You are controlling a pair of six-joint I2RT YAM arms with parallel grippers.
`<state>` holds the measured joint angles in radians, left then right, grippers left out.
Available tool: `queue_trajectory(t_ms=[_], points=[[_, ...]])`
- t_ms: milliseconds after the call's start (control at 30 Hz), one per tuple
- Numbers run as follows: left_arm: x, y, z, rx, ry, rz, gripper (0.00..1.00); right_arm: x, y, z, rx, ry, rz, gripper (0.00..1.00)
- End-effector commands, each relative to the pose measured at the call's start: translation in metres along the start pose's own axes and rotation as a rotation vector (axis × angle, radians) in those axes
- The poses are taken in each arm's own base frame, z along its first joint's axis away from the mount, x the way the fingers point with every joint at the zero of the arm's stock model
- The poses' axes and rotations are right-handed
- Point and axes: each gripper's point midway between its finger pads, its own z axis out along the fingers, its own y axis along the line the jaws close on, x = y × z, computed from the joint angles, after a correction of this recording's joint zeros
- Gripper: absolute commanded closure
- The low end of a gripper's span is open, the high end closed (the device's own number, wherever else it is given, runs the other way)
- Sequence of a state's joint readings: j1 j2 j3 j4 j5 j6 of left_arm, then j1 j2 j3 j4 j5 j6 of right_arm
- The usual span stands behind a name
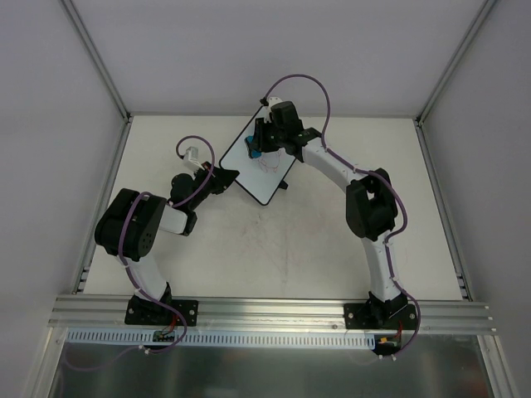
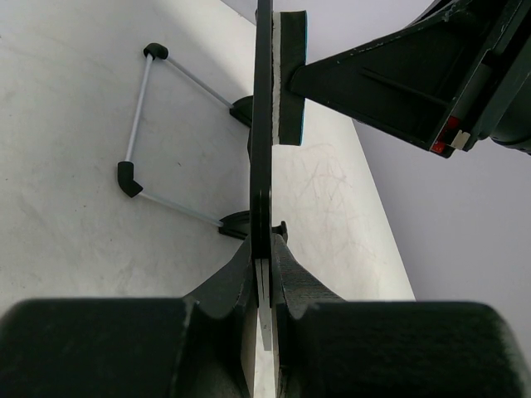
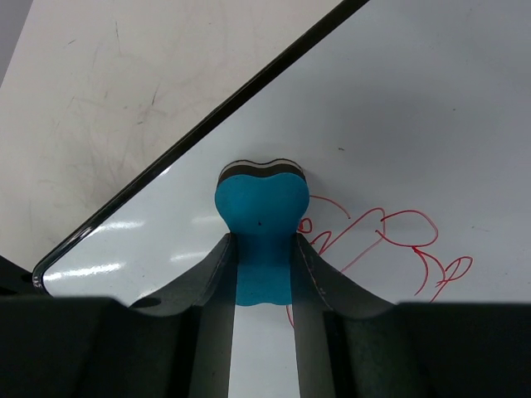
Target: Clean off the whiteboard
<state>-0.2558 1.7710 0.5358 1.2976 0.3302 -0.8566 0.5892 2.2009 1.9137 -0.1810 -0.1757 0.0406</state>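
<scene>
The whiteboard lies at an angle at the table's back middle, with a red doodle on it. My left gripper is shut on the board's left edge; in the left wrist view the board shows edge-on between the jaws. My right gripper is shut on a blue eraser and presses its felt side against the board's face, just left of the doodle. The eraser and right gripper also show in the left wrist view.
The board's wire stand with black feet sticks out behind it over the white table. Grey walls and metal rails border the table. A small white part of my left arm shows left of the board.
</scene>
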Motion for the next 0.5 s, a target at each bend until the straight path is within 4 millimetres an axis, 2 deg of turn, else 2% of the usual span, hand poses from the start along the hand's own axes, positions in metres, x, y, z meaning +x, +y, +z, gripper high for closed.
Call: queue_trajectory(t_ms=[0, 300, 467], points=[[-0.037, -0.078, -0.009, 0.318, -0.177, 0.170, 1.00, -0.006, 0.003, 0.008, 0.013, -0.029, -0.023, 1.00], [-0.035, -0.079, -0.010, 0.319, -0.172, 0.172, 1.00, 0.005, -0.011, 0.014, 0.038, -0.004, 0.039, 1.00], [-0.035, -0.080, -0.011, 0.322, -0.173, 0.173, 1.00, 0.008, -0.040, 0.013, 0.059, -0.003, 0.146, 1.00]])
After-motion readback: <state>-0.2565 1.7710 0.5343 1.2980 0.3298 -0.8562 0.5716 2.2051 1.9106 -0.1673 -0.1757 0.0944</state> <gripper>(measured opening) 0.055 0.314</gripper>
